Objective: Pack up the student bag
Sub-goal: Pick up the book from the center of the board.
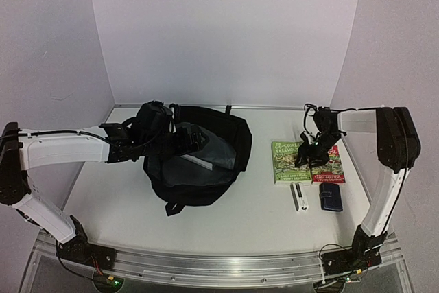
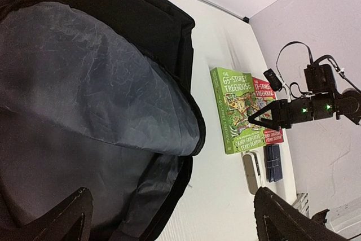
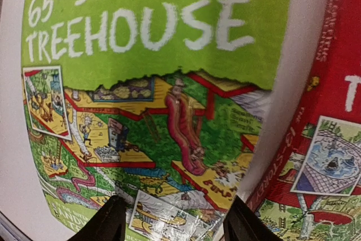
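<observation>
Grey lining (image 2: 84,94) hides from us what the large black fabric backpack (image 1: 219,125) holds; left jaws wide beside it, right jaws half-open.

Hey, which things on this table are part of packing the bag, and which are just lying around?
In hand: bag, green book under right gripper.
Lying untouched, probably to pack later: red book, white stick, blue case.
</observation>
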`<control>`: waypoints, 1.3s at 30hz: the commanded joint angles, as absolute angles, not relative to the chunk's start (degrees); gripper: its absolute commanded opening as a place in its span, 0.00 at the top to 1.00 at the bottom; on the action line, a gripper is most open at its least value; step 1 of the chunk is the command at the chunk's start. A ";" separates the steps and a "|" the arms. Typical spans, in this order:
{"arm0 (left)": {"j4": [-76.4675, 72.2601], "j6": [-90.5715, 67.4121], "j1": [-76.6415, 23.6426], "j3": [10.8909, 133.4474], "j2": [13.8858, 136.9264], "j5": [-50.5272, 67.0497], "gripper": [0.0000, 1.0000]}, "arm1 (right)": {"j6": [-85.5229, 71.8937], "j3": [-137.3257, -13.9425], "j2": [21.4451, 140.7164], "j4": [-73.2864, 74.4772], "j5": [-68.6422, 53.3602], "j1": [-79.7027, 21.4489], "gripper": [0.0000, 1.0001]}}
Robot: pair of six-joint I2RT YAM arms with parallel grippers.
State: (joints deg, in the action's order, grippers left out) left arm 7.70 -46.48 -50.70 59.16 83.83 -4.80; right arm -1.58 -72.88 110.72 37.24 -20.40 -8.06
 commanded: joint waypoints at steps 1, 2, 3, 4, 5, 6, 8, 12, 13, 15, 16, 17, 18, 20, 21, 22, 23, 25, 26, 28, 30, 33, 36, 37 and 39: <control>9.01 -46.30 -50.98 61.18 81.86 -6.65 0.00 | -2.84 -75.14 111.49 35.92 -21.38 -8.27 0.54; 9.10 -46.43 -50.98 61.17 81.93 -6.92 0.00 | -2.74 -75.38 111.48 35.79 -21.33 -8.32 0.61; 9.33 -46.59 -50.96 61.22 81.98 -7.41 0.00 | -2.62 -75.78 111.54 35.75 -21.21 -8.35 0.66; 9.92 -46.87 -50.97 61.32 82.01 -7.95 0.00 | -2.47 -76.18 111.67 35.77 -21.09 -8.36 0.74; 10.54 -47.13 -51.00 61.43 82.01 -8.56 0.00 | -2.35 -76.61 111.78 35.80 -21.08 -8.39 0.86; 11.02 -47.28 -50.99 61.51 81.98 -9.04 0.00 | -2.30 -77.12 111.82 35.84 -21.20 -8.43 0.96; 11.50 -47.30 -50.98 61.62 81.93 -9.44 0.00 | -2.30 -77.93 111.47 35.85 -21.87 -8.44 1.00; 12.11 -46.84 -50.98 62.23 82.09 -9.19 0.00 | -2.41 -79.81 109.08 35.87 -25.74 -8.45 1.00; 12.23 -46.67 -50.98 62.43 82.09 -9.07 0.00 | -2.51 -80.31 108.28 35.91 -26.93 -8.47 1.00; 12.18 -46.06 -50.98 62.68 82.03 -8.66 0.00 | -2.30 -81.41 106.52 35.92 -28.57 -8.58 1.00; 12.14 -45.68 -50.99 62.83 81.97 -8.46 0.00 | -2.05 -81.83 105.85 35.97 -29.09 -8.66 1.00; 12.05 -45.26 -50.99 62.95 81.90 -8.21 0.00 | -1.81 -82.22 105.10 36.03 -29.41 -8.72 1.00; 11.93 -44.82 -50.98 63.04 81.84 -7.90 0.00 | -1.56 -82.58 104.24 36.11 -29.53 -8.77 1.00; 11.91 -44.02 -50.98 63.41 81.78 -7.44 0.00 | -0.94 -83.16 102.68 36.52 -30.06 -8.73 1.00; 11.93 -43.66 -50.98 63.56 81.81 -7.18 0.00 | -0.63 -83.42 101.98 36.81 -30.23 -8.76 1.00; 11.99 -43.38 -50.98 63.72 81.83 -6.98 0.00 | -0.49 -83.66 101.37 37.12 -30.57 -8.78 1.00; 12.02 -43.12 -51.01 63.89 81.83 -6.81 0.00 | -0.45 -83.94 100.90 37.55 -30.98 -8.78 1.00; 11.96 -42.65 -51.01 64.30 81.97 -6.37 0.00 | 0.27 -84.60 100.20 38.72 -31.57 -8.78 1.00; 12.09 -42.46 -51.00 64.53 82.07 -6.30 0.00 | 1.33 -84.75 99.88 39.16 -31.89 -8.78 1.00; 12.22 -42.15 -50.98 64.91 82.26 -6.08 0.00 | 2.45 -84.89 99.21 40.00 -32.48 -8.79 1.00; 12.31 -42.02 -50.98 65.23 82.58 -5.88 0.00 | 2.80 -85.23 98.76 40.70 -32.96 -8.87 1.00; 12.48 -42.07 -50.97 65.56 82.80 -6.00 0.00 | 2.82 -85.74 99.54 41.56 -33.03 -8.86 1.00; 12.56 -42.26 -50.98 65.60 82.62 -6.22 0.00 | 3.47 -85.25 101.56 41.57 -32.49 -8.86 1.00; 12.55 -42.33 -50.98 65.50 82.57 -6.24 0.00 | 3.61 -84.90 102.23 41.51 -32.67 -8.87 1.00; 12.66 -42.52 -51.00 65.34 82.46 -6.22 0.00 | 3.12 -84.86 103.99 41.40 -34.68 -8.88 1.00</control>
